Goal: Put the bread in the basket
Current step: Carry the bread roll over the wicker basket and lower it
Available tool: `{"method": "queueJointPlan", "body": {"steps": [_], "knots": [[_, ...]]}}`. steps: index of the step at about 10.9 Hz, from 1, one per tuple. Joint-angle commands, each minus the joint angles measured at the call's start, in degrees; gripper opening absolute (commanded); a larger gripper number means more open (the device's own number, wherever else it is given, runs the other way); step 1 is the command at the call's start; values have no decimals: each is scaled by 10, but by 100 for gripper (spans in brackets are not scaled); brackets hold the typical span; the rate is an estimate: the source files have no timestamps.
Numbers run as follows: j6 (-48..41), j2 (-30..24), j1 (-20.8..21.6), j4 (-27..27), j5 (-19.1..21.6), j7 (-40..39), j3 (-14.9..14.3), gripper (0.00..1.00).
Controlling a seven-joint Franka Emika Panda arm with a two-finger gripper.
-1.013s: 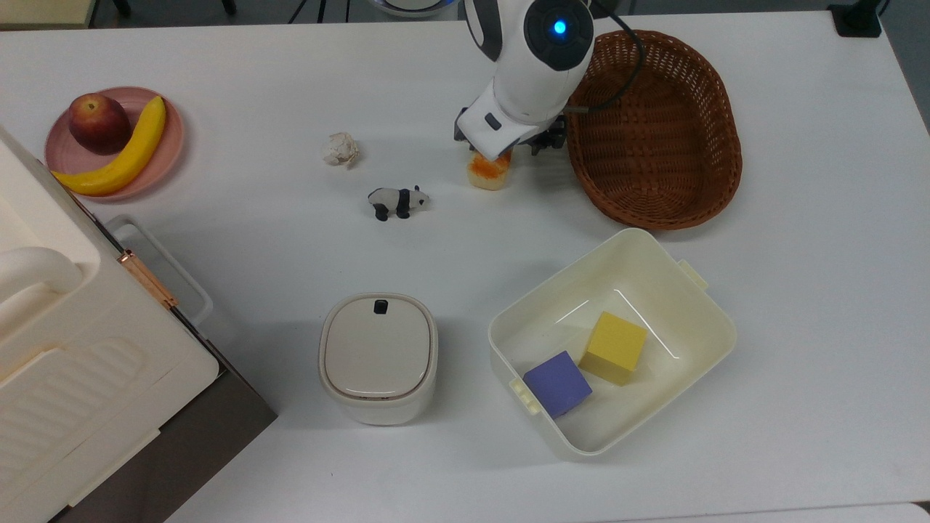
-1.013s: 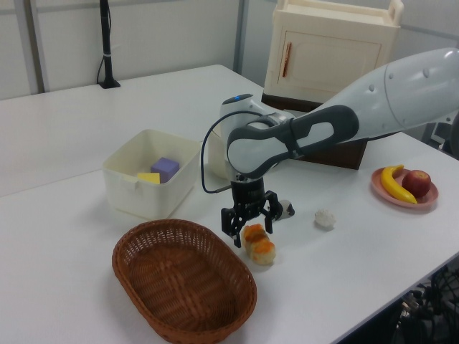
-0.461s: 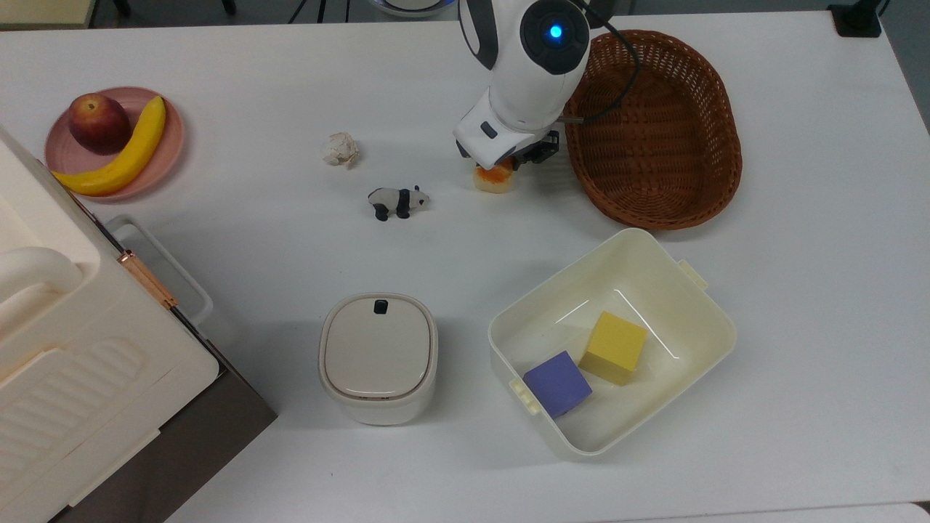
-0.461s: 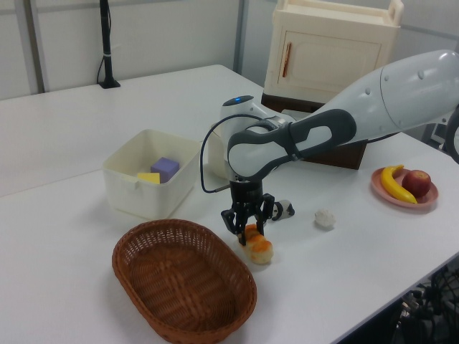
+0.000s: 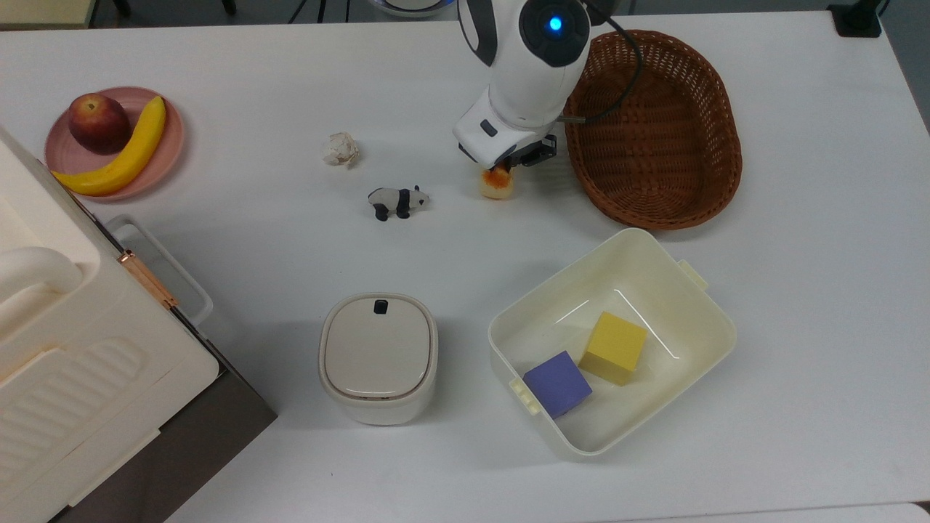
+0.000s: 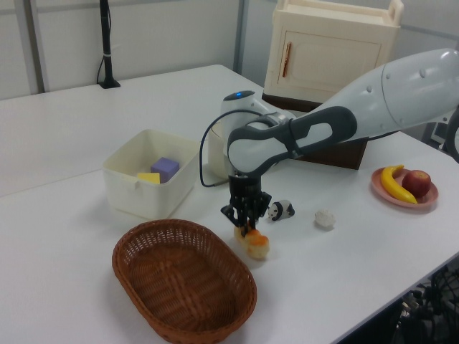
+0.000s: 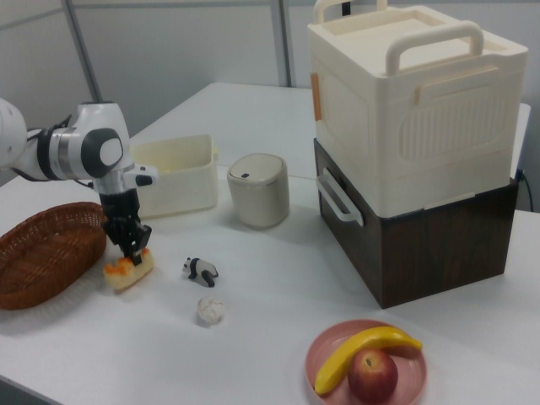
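A: Big stuff? White worktop; cream case on a dark cabinet right of the right view.
B: Wicker basket upper right in the top view, cream bin below it.
A: Bread on the worktop left of the basket, apart from it.
B: Fingers closed down on the bread's top. Panda and a crumpled wad lie left, nothing between bread and basket.

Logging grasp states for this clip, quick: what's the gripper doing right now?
Gripper: closed on the bread, pinching one end of it; the loaf is low at the table, beside the basket.
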Motion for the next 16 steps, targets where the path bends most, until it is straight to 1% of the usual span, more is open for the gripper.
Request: {"method": "queueJointPlan", "body": {"steps": [1,3,5,7,8,9,11,12,13,14,15,16], "knots": [[3,-67,-14,8,-5,7,-9,0],[-1,-99,-15,11,-1,9,-8,0],[-5,-114,-5,23,5,7,-4,0],[-6,-113,27,35,5,6,9,0],[-5,-113,34,36,5,6,19,0],[-5,-113,36,38,5,4,35,0],[-4,-111,38,51,5,11,76,0],[-4,-108,47,56,5,11,89,0],[-5,-105,67,56,5,19,94,3],[-4,-95,80,56,4,25,94,4],[-4,-85,95,56,3,26,94,25],[-4,-79,108,55,-3,26,94,80]]}}
